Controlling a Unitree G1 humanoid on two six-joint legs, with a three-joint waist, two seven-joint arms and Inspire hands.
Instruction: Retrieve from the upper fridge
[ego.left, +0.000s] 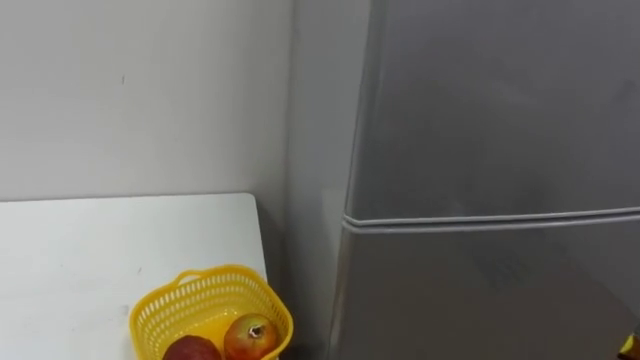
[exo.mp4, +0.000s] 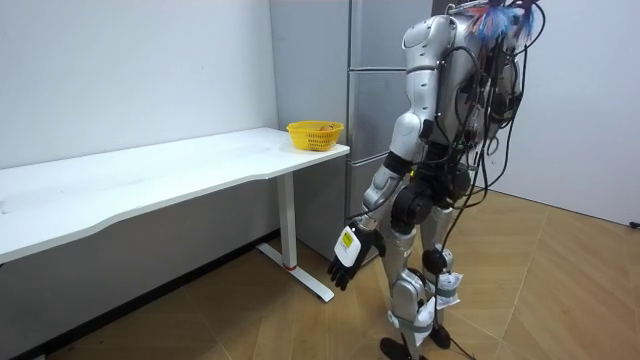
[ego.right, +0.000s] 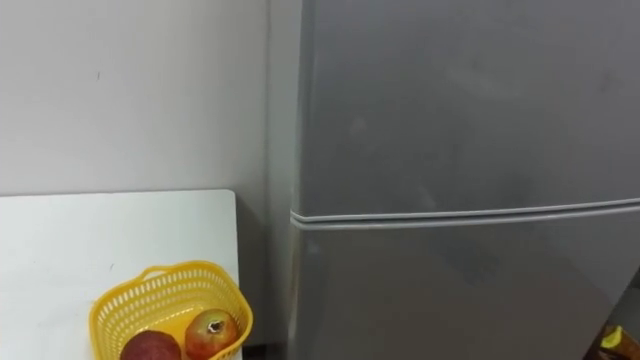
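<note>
- One fridge (ego.left: 500, 150) in front of the robot, with three doors, all closed: upper door (ego.left: 500, 100), middle door, lower door (ego.left: 480, 290).
- One table (ego.left: 100, 250) just to its left.
- One basket (ego.left: 150, 320) near the table's fridge end, holding two fruits: dark red (ego.left: 190, 350), orange-red (ego.left: 250, 337).
- Left hand (exo.mp4: 350, 258) hangs low, fingers relaxed, empty.

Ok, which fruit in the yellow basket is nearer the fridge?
The lighter orange-red fruit, on the side of the basket toward the fridge; the darker red fruit lies left of it.
</note>
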